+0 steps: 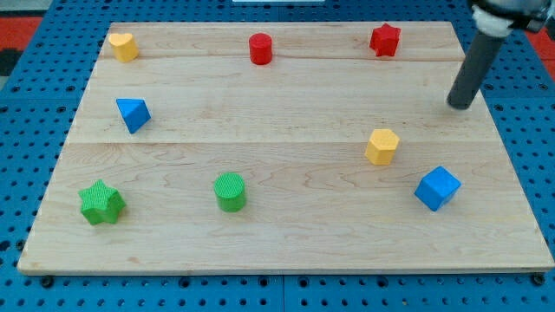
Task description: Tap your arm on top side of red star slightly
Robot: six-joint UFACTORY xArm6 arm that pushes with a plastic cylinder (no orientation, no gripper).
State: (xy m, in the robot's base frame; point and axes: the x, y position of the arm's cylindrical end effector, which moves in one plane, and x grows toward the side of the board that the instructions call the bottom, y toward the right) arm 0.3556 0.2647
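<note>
Far right on the board (277, 251), my tip (460, 107) rests on bare wood, touching no block. The red star (385, 40) sits at the far edge, left of my tip and farther away, well apart from it. A red cylinder (260, 48) stands further left along the same far strip, and a yellow block (124, 46) occupies the far-left corner.

To do this step well, I judge the tip should travel to the far side of the star first, swinging around its right flank with some clearance so it does not knock the block sideways. There is little wood between the star and the far edge, so the approach needs care. Once behind it, a short, gentle nudge toward the near side should be enough; a long push would carry it too far.

No claw exists on this arm: only the rod, which holds nothing.

Nearer, a yellow hexagon (381, 146) and blue cube (436, 188) lie out of the likely path. A blue triangle (133, 113), green cylinder (230, 191) and green star (101, 203) sit left.
</note>
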